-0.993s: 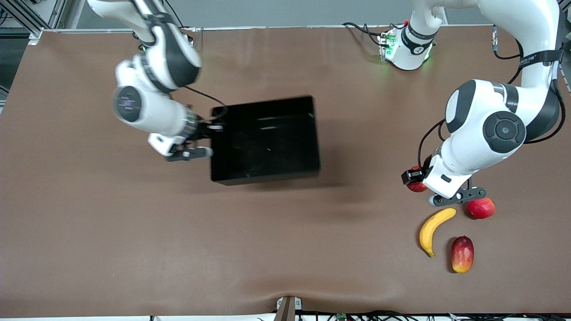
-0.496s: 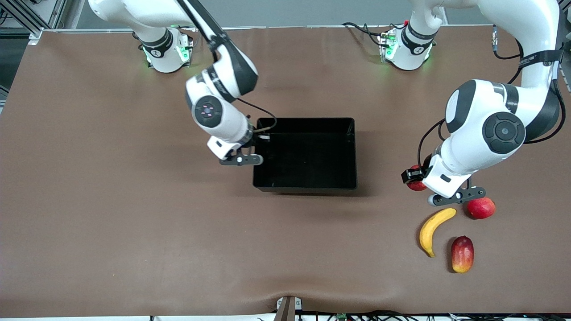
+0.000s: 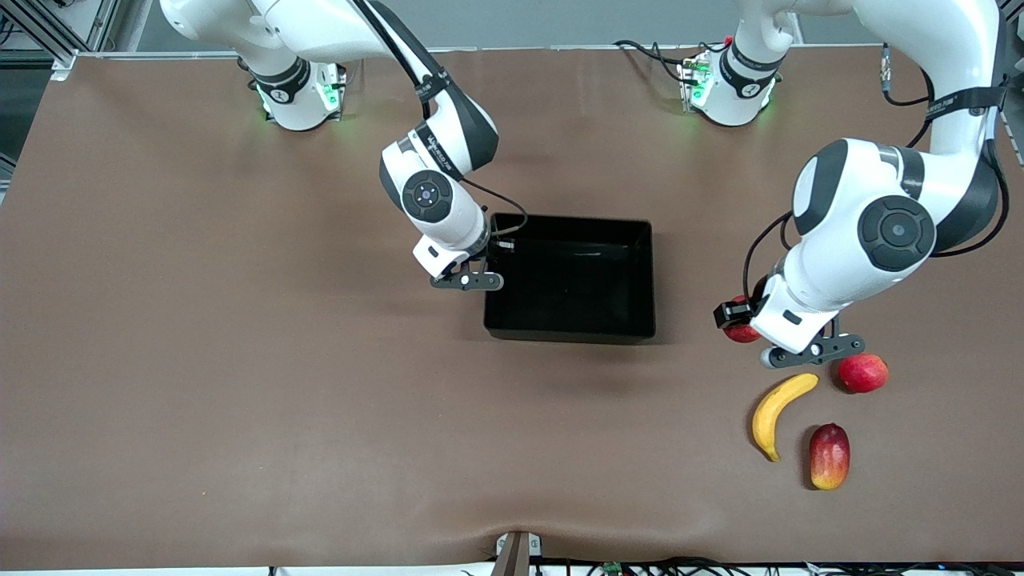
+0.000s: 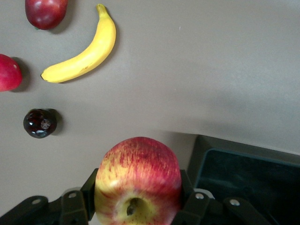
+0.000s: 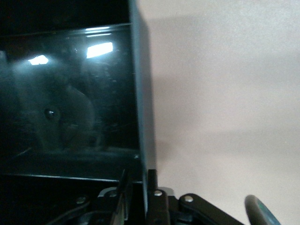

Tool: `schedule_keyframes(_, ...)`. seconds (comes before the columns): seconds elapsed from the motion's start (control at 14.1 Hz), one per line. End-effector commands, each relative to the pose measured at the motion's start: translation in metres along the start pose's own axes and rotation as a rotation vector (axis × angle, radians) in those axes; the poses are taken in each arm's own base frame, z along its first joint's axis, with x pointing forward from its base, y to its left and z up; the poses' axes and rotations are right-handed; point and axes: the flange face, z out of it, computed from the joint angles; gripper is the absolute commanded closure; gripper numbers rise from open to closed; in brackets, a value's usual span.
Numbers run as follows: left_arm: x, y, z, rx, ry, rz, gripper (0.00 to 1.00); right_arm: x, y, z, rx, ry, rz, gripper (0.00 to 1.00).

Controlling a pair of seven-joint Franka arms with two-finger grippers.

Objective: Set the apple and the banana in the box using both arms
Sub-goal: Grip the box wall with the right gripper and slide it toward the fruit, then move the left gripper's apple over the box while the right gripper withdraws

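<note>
The box (image 3: 572, 278) now sits at mid-frame in the front view, dragged there from farther toward the right arm's end, closing the gap to the fruit; it is empty. The right gripper (image 3: 490, 258) is opening to let go of the box's wall, seen edge-on in the right wrist view (image 5: 140, 183). The left gripper (image 3: 748, 322), centre-right, has barely shifted; it holds the apple (image 4: 138, 180) pinched between its fingers, above the table. The banana (image 3: 780, 412) lies untouched at lower right, near the mango (image 3: 829, 456). A drop into the box looks close.
</note>
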Motion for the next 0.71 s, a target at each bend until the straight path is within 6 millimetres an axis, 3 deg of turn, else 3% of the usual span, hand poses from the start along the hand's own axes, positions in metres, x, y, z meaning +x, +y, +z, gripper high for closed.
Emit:
schedule_keyframes(0.0,-0.004,0.015,0.0,-0.005,-0.017,-0.032,1.0,0.006,-0.003,-0.009,0.03,0.001,0.038,0.0)
schedule_keyframes(0.14,-0.006,0.025,0.004,-0.001,-0.021,-0.074,1.0,0.008,0.0,-0.016,0.065,-0.017,0.079,0.0)
schedule_keyframes(0.21,-0.007,0.028,0.005,-0.002,-0.02,-0.088,1.0,0.011,0.001,-0.029,0.09,-0.016,0.091,0.0)
schedule_keyframes(0.35,-0.017,0.055,0.019,0.003,-0.035,-0.093,1.0,0.028,0.018,-0.072,0.131,0.019,0.117,0.0)
schedule_keyframes(0.5,-0.028,0.082,0.035,0.017,-0.043,-0.154,1.0,0.032,0.038,-0.102,0.092,-0.057,0.125,0.0)
schedule_keyframes(0.64,-0.04,0.109,0.045,0.008,-0.034,-0.143,1.0,0.051,0.067,-0.148,0.044,-0.144,0.12,0.0)
